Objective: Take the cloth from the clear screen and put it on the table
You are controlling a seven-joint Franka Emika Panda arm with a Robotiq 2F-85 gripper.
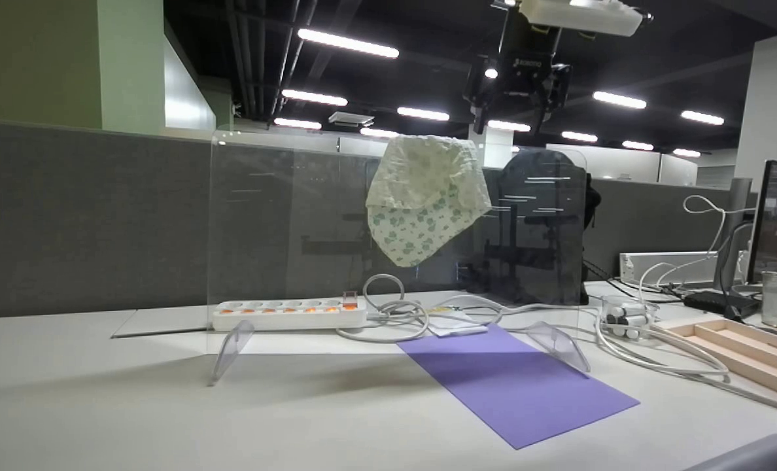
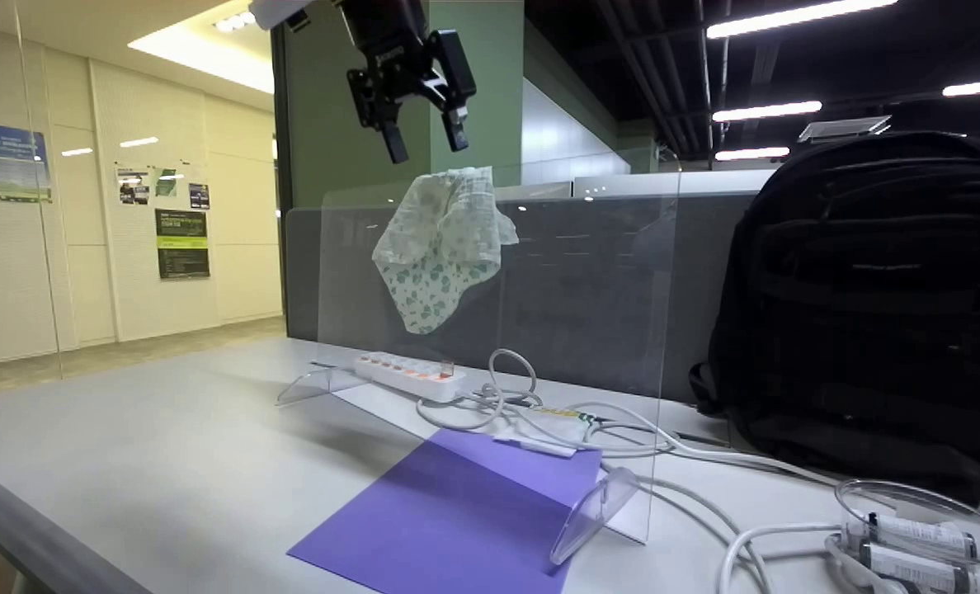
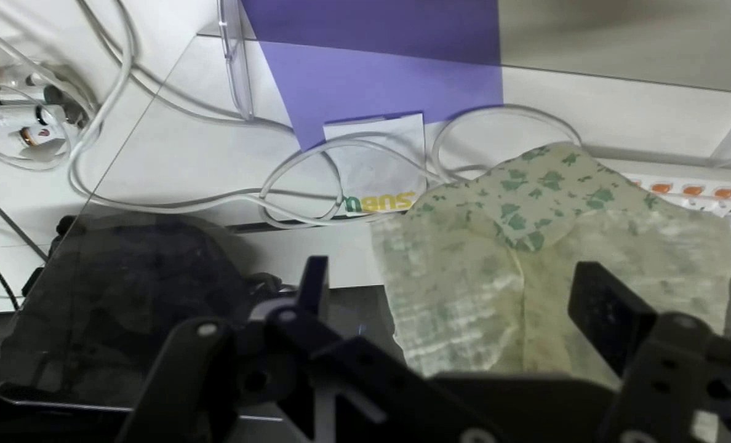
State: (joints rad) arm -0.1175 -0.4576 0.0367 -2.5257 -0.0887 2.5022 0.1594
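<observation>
Cloth (image 1: 421, 203) hangs over the top edge of the clear screen (image 1: 264, 216), below the spread, empty jaws and off to one side (in an exterior view), so grasping probably wants a sideways shift, then descent.

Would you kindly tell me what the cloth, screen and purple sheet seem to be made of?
Cloth: probably thin woven cotton, matte, given its wrinkled surface and soft drape.
Screen: rigid clear plastic, or possibly glass, glossy; it is see-through with bright reflections.
Purple sheet: perhaps paper or thin card, matte; flat, straight-edged, without shine.
</observation>
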